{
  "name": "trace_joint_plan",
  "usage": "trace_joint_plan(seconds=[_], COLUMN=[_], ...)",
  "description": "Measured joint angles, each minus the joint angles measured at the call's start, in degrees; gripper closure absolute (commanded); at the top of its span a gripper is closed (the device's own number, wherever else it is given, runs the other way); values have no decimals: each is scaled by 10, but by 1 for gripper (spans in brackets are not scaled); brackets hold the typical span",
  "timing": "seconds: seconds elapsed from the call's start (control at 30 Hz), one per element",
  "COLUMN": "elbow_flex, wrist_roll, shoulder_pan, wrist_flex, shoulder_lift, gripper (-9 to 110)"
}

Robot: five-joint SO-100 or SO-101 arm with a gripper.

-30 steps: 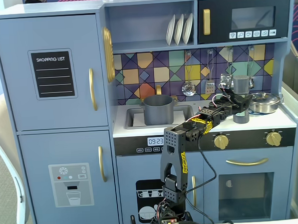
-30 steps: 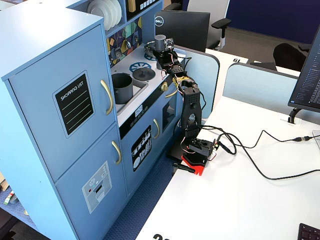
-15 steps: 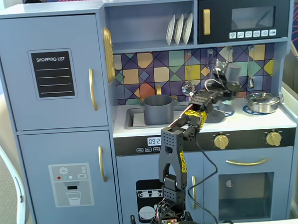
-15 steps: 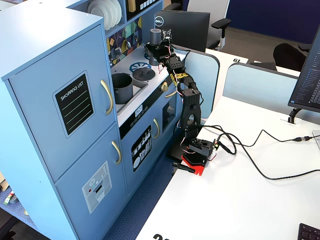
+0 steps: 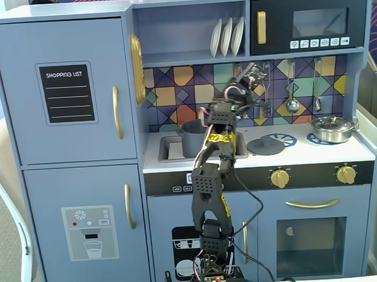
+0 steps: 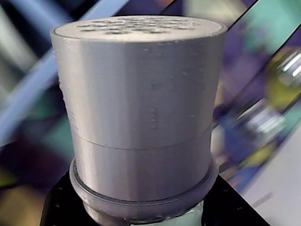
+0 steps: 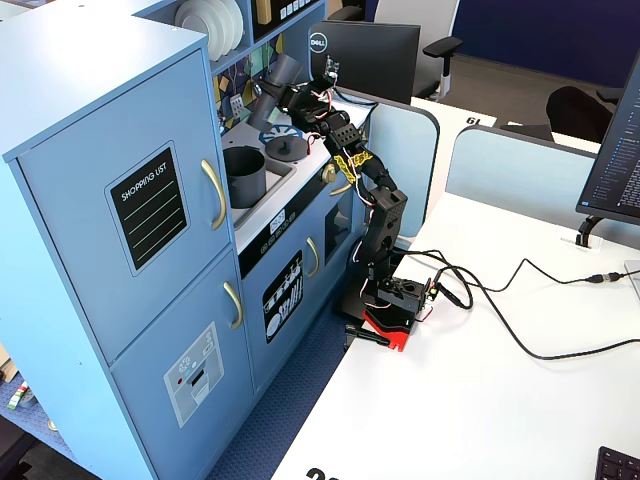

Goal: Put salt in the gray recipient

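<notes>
The salt shaker (image 7: 271,88), a tall gray cylinder, is held tilted in the air in front of the tiled backsplash. My gripper (image 7: 288,96) is shut on it. In the wrist view its wide perforated cap (image 6: 141,89) fills the frame, with the black jaws at both sides of its base at my gripper (image 6: 141,214). In a fixed view the arm hides the shaker, and the gripper (image 5: 238,93) is up and right of the gray pot (image 5: 192,138). The matte dark gray pot (image 7: 245,176) stands in the sink, below and left of the shaker.
A flat gray round lid (image 5: 266,146) lies on the counter right of the sink. A shiny silver pan (image 5: 332,128) sits on the far right burner. Utensils (image 5: 291,85) hang on the backsplash. White plates (image 5: 227,36) stand on the shelf above.
</notes>
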Motion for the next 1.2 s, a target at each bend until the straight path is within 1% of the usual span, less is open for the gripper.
trace_joint_plan(seconds=[0.23, 0.43, 0.83, 0.97, 1.2], elbow_flex=[14, 29, 74, 74, 74], wrist_roll=[182, 341, 685, 758, 831], shoulder_pan=[-132, -199, -259, -276, -291], wrist_flex=[5, 4, -25, -45, -69], shoulder_lift=[18, 21, 23, 23, 23], gripper=[101, 101, 101, 101, 101])
